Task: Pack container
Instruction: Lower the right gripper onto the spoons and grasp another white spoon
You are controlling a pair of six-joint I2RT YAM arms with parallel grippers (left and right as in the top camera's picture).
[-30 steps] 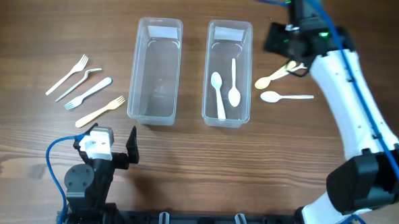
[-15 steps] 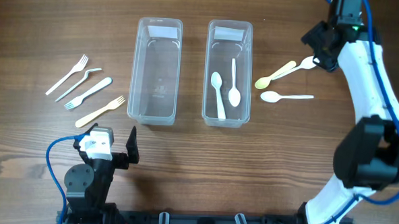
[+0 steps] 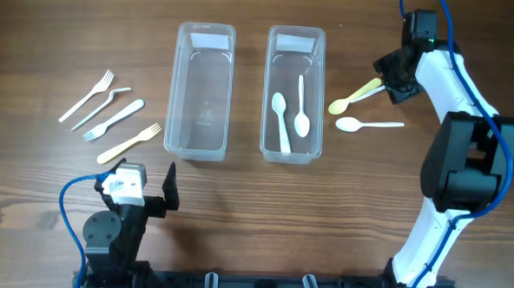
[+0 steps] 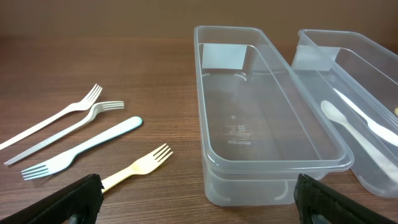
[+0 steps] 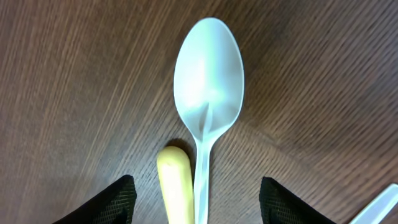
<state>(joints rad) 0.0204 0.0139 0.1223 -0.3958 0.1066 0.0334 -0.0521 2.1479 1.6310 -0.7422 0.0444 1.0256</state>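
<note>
Overhead: right container (image 3: pixel 320 103) holds two white spoons (image 3: pixel 282 119). Four forks (image 3: pixel 111 113) lie left of left container (image 3: pixel 169 97). Right gripper (image 3: pixel 390 79) hangs over yellow spoon (image 3: pixel 350 99), at its handle end.
Left wrist: left gripper (image 4: pixel 199 208) spread wide, grasping nothing.
Right wrist: fingers (image 5: pixel 115 200) apart, unclamped, astride loose white spoon (image 5: pixel 208 81) and the yellow handle.
</note>
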